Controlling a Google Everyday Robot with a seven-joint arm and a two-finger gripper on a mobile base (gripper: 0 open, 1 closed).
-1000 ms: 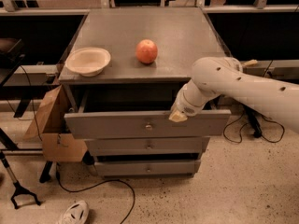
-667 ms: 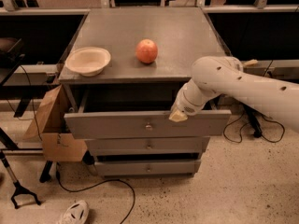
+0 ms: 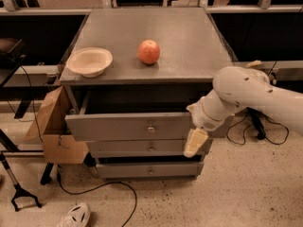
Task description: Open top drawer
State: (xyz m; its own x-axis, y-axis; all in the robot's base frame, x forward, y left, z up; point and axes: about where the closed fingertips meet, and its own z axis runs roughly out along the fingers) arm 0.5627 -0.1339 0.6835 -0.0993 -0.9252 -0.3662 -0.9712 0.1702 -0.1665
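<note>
While my white arm (image 3: 255, 96) reaches in from the right, my claw (image 3: 195, 142) hangs pointing downward just below the front right corner of the counter (image 3: 189, 41), in front of the right end of the top drawer (image 3: 118, 126). The claw is wide open. It holds nothing, but I cannot tell whether it touches the drawer's front.

The top drawer sits directly under the counter's front edge and stands pulled out part way. Its wide grey front panel is forward of the cabinet, with a dark gap showing behind it. A small round knob (image 3: 151, 128) sits at the middle of that panel, left of my claw and apart from it.

Beneath it are a middle drawer (image 3: 132, 147) and a bottom drawer (image 3: 137, 170), both with shorter fronts. The tip of my claw overlaps the right end of the middle one.

On the counter, a pale bowl (image 3: 90, 61) rests near the front left corner. A red apple (image 3: 148, 51) stands near the middle, to the right of the bowl and apart from it.

Off the counter's left edge an open cardboard box (image 3: 54, 126) sits low beside the cabinet. On the speckled floor in front, a black cable (image 3: 102, 187) curls past a white shoe (image 3: 75, 216).
</note>
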